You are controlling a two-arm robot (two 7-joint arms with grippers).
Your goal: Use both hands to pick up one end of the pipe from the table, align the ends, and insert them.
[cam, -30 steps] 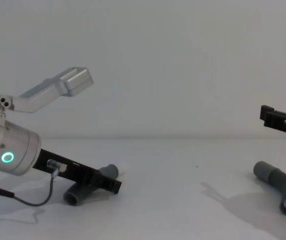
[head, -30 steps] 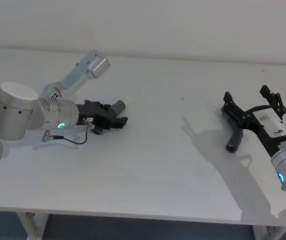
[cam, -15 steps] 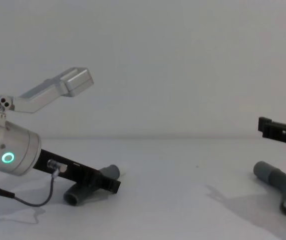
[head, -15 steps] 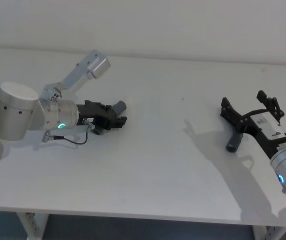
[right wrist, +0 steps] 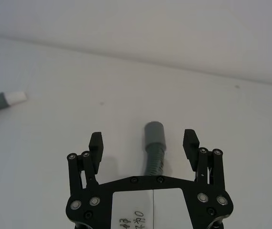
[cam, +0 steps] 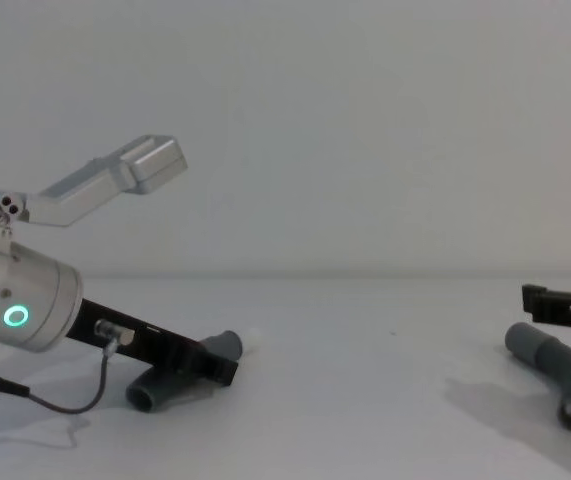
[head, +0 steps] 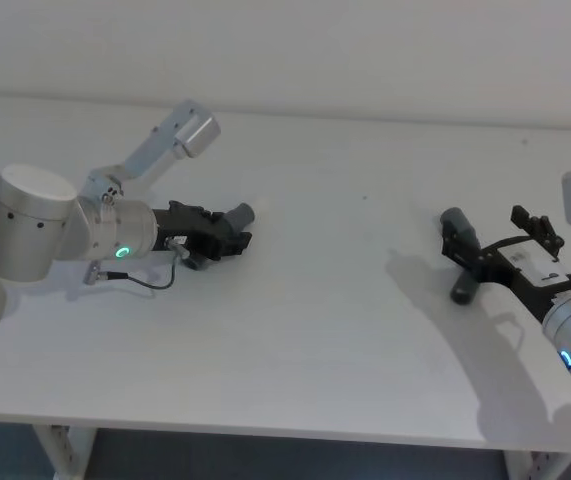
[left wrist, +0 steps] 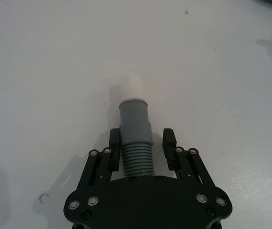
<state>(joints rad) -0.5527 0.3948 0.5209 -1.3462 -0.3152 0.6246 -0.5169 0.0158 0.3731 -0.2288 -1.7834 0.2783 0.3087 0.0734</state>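
Plenty of bare matte white-grey table (head: pixel 305 340) lies nearest the robot, running to the front edge at 6 o'clock. At 9 o'clock in the head view the silver cylindrical left arm (head: pixel 35 225) with its green ring light (head: pixel 119 251) reaches in low. The black plastic two-finger left gripper (head: pixel 227 240) lies almost flat on the surface. Its fingers (left wrist: pixel 115 141) are spread a little and straddle the ribbed middle of the short, dark-grey, bent white-tipped hose piece (left wrist: pixel 135 131); one finger is against the ribs, the other stands just apart. That piece rests on the table, its smooth grey cuff and white tip (left wrist: pixel 132 86) pointing toward 2 o'clock. Its open other end (cam: pixel 143 398) shows beneath the gripper in the chest view.

At 3 o'clock the right gripper (head: pixel 492 235), also black, has its fingers (right wrist: pixel 96 143) spread wide, one to each side of the plain-cuffed hose piece (right wrist: pixel 155 143) and clear of it. From the chest view they sit just above it. That dark-grey bent piece lies on the table near the right edge, cuff toward 11 o'clock.

Between the two pieces the middle of the table is open, and bare surface runs on to the far edge at 12 o'clock, where the pale wall (head: pixel 365 50) begins.
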